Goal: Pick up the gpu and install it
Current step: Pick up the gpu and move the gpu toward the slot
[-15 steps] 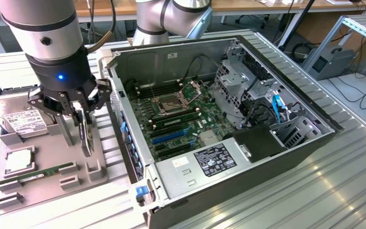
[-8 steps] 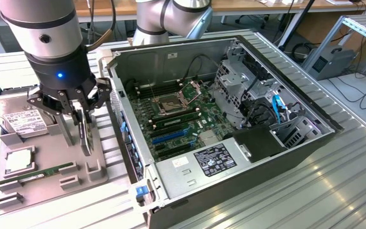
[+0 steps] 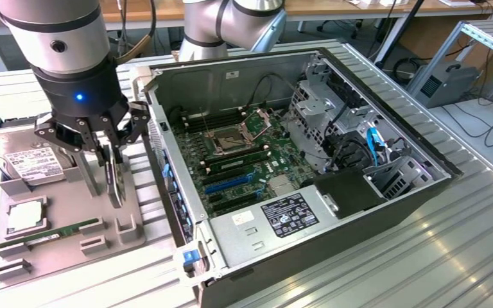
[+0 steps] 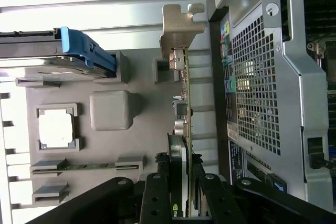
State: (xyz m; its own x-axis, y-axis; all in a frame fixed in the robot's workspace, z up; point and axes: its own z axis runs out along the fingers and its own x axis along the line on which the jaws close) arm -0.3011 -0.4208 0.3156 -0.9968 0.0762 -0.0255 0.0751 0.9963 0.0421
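The arm (image 3: 54, 38) points straight down — gripper (image 3: 101, 144) fingers (image 4: 156, 199) clamped on both faces of the card (image 4: 185, 103)

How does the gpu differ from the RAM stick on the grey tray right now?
The gpu stands tall on edge between the gripper's fingers; the RAM stick sits low, untouched. The gpu is thick, with a black cooler and metal bracket; the RAM stick is thin and bare. Both are green cards, but only the RAM stick is slotted in the grey tray.
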